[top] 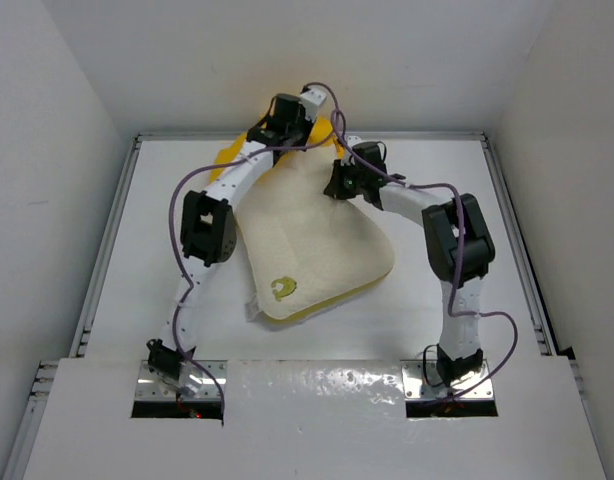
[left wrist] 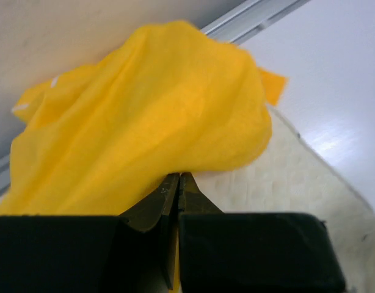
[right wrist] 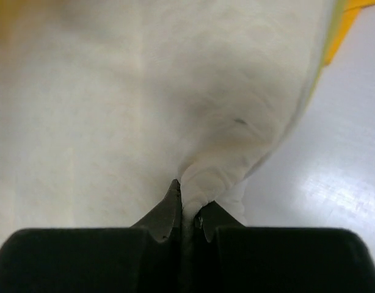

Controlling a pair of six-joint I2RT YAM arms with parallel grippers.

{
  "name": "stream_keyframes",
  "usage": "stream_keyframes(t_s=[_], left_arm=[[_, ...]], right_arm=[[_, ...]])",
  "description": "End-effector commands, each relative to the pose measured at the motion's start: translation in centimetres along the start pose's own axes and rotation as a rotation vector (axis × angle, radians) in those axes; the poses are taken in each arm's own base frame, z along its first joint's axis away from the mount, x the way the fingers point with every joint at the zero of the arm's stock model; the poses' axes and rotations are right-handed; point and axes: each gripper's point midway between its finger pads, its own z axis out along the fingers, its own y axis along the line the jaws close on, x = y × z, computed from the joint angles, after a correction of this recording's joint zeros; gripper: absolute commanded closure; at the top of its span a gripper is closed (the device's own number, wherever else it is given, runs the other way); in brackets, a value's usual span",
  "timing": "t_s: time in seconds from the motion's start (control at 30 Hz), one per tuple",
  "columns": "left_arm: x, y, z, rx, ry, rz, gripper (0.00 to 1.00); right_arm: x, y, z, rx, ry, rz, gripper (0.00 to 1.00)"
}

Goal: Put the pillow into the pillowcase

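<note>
I judge insertion barely begun: the pillow [top: 317, 240] lies mostly bare, the pillowcase [left wrist: 145, 116] bunched at its far end. My left tool [left wrist: 178, 178] pinches pillowcase fabric; my right tool [right wrist: 187, 198] pinches the pillow.

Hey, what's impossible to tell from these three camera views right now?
1. Top view: the left arm covers most of the pillowcase, so whether the pillow has its far end inside cannot be told.
2. Left wrist view: the left gripper is shut on bunched yellow cloth; the opening is not visible.
3. Right wrist view: the right gripper pinches the pillow close up; the frame cuts off most of it.
</note>
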Motion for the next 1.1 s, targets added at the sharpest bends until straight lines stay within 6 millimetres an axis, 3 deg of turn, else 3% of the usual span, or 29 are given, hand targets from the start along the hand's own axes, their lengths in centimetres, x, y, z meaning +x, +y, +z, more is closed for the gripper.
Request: stream_keyframes(t_s=[0.0, 0.07, 0.1, 0.17, 0.27, 0.37, 0.4, 0.5, 0.6, 0.73, 0.83, 0.9, 1.0, 1.07], left_arm=[[-11.3, -5.3, -9.6, 0.390, -0.230, -0.013, 1.00], [-11.0, -8.0, -12.4, 0.531, -0.200, 0.049, 1.00], [-10.7, -9.8, -13.4, 0.602, -0.189, 0.072, 1.00], [-9.1, -11.3, -14.7, 0.665, -0.125, 0.091, 1.00], [-7.1, -13.7, -16.1, 0.771, -0.058, 0.100, 1.00], [-5.8, -17.0, -18.8, 0.932, -0.027, 0.149, 1.00], [-5.5, -18.9, -20.1, 1.000, -0.026, 0.173, 1.00], [-3.5, -21.2, -22.8, 1.124, 0.019, 0.234, 1.00], [-2.1, -21.4, -24.0, 1.167, 0.064, 0.247, 1.00], [-0.1, -21.3, -25.8, 1.215, 0.137, 0.262, 1.00], [1.7, -19.8, -24.3, 1.102, 0.226, 0.274, 1.00], [3.6, -17.8, -21.4, 0.928, 0.312, 0.257, 1.00], [5.5, -15.6, -19.1, 0.748, 0.389, 0.235, 0.87], [6.2, -14.0, -17.9, 0.624, 0.419, 0.243, 0.75]], right_arm=[[-0.6, 7.0, -4.0, -0.166, -0.027, -0.278, 1.00], [-1.7, 8.5, -6.0, -0.201, -0.073, -0.352, 1.00], [-1.0, 9.1, -6.4, -0.218, -0.071, -0.374, 1.00], [-2.2, 10.4, -8.4, -0.246, -0.131, -0.403, 1.00], [-2.6, 11.3, -10.5, -0.271, -0.203, -0.417, 1.00], [-3.3, 11.5, -11.8, -0.267, -0.259, -0.418, 1.00], [-4.6, 11.9, -12.7, -0.269, -0.319, -0.428, 1.00], [-5.9, 11.8, -13.6, -0.257, -0.390, -0.402, 1.00], [-6.8, 11.5, -14.4, -0.266, -0.445, -0.301, 1.00], [-6.9, 8.3, -14.1, -0.155, -0.499, -0.146, 1.00], [-4.7, 8.5, -13.1, -0.156, -0.429, -0.076, 1.00], [-2.6, 9.1, -12.3, -0.141, -0.375, -0.086, 1.00], [-0.1, 11.0, -12.0, -0.200, -0.349, -0.029, 1.00], [0.1, 11.7, -12.0, -0.246, -0.362, 0.015, 1.00]])
